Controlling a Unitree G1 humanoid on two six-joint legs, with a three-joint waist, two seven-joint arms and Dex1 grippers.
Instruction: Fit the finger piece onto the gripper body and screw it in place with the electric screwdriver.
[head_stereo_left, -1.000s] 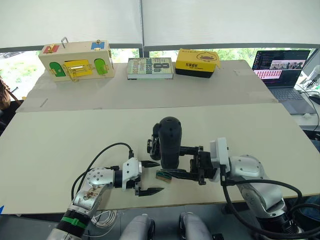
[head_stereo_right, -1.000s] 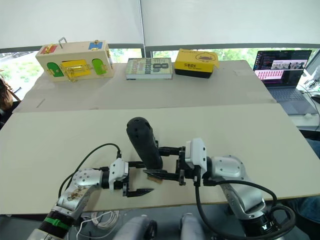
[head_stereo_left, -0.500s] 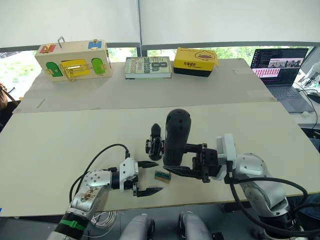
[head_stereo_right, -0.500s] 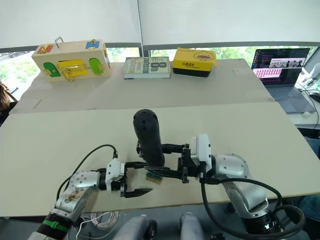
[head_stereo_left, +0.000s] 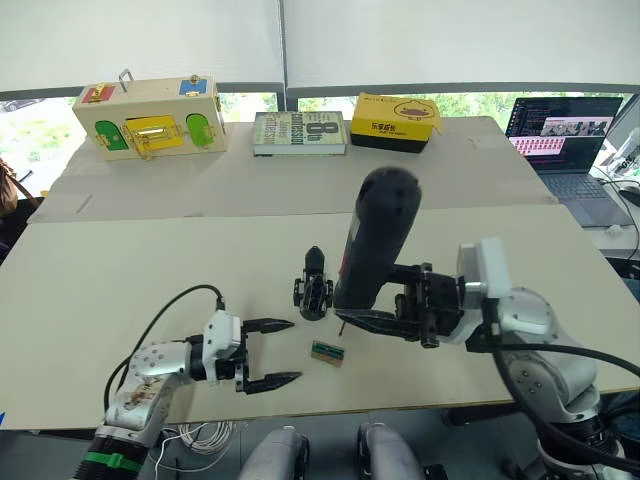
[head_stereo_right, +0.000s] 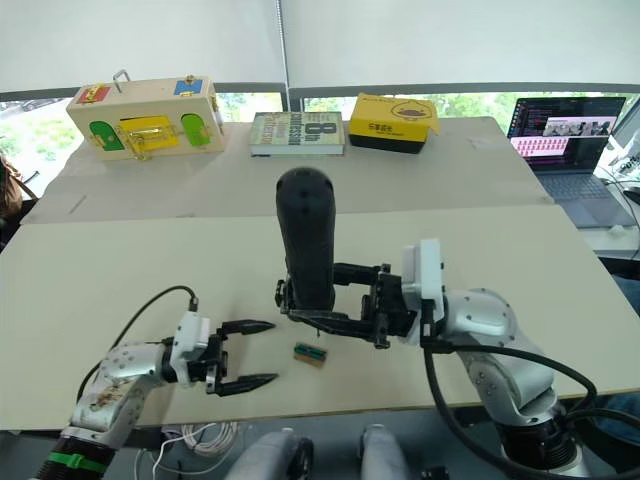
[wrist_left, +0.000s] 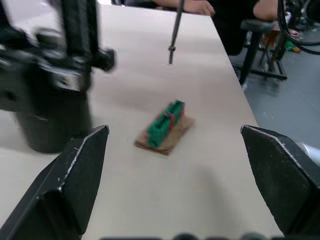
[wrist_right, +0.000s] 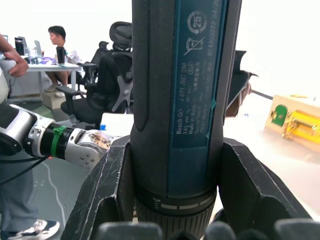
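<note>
The electric screwdriver (head_stereo_left: 377, 238), a thick black cylinder, stands nearly upright above the table with my right gripper (head_stereo_left: 352, 302) shut around its lower part. Its thin metal bit (wrist_left: 174, 31) hangs well above the tabletop. Left of it stands the gripper body (head_stereo_left: 313, 286), small and black, with a pointed finger rising from its top. The finger piece as a separate part is out of view. My left gripper (head_stereo_left: 291, 350) lies low over the table near the front edge, open and empty, pointing at a tiny green-topped block (head_stereo_left: 327, 352).
Along the table's back stand a wooden latch box (head_stereo_left: 150, 115), a book (head_stereo_left: 298, 133) and a yellow box (head_stereo_left: 395, 122). A laptop (head_stereo_left: 560, 135) sits at the far right. A person (wrist_right: 57, 42) sits at a desk behind office chairs.
My right gripper has raised the screwdriver and carried it right, off the gripper body. My left gripper has drawn back to the left, away from the green-topped block.
</note>
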